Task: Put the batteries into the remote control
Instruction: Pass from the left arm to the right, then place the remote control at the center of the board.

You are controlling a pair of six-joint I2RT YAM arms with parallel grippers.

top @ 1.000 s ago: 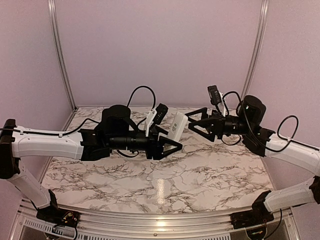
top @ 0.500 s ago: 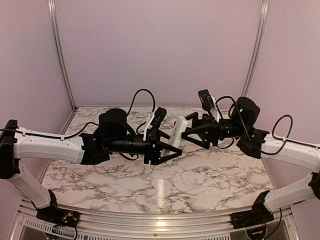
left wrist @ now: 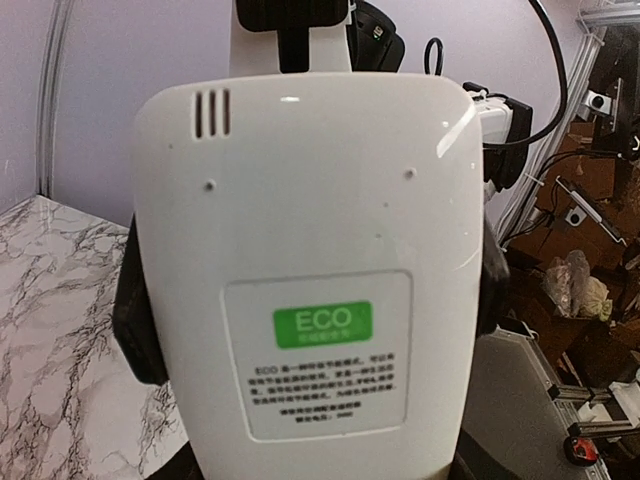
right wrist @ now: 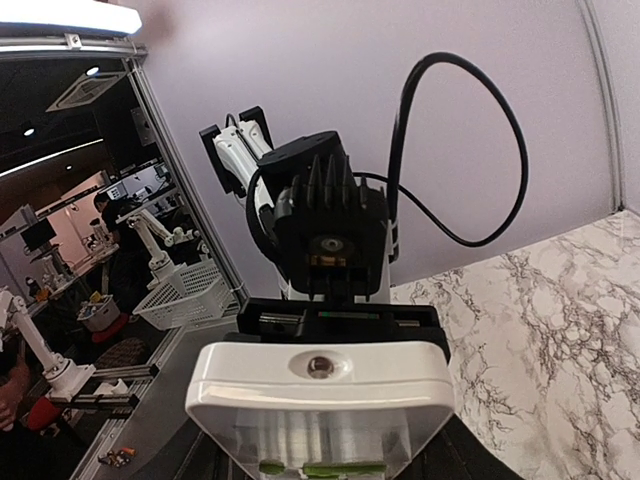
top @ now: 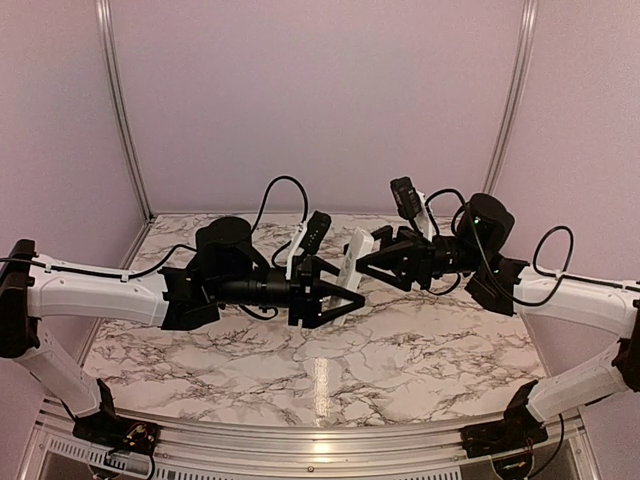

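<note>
**A:** Where's the remote control (top: pixel 355 257)?

**B:** Up in the air over the marble table (top: pixel 420 350). The left gripper (top: pixel 340 284) is loosening on its long edges, labelled back towards that wrist.

**A:** And the right gripper (top: pixel 369 257)?

**B:** It's at the remote's 3 o'clock, fingers either side of the upper end. I cannot tell whether they grip it. The long axis runs 1 to 7 o'clock. No batteries in sight.

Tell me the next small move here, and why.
Probably open the left gripper further to let go of the remote control. The left gripper is loosening on its sides above the table, and the top end sits centred in the right wrist view; whether it is already pinched is unclear. If it is, that would leave it in the right gripper.
</note>
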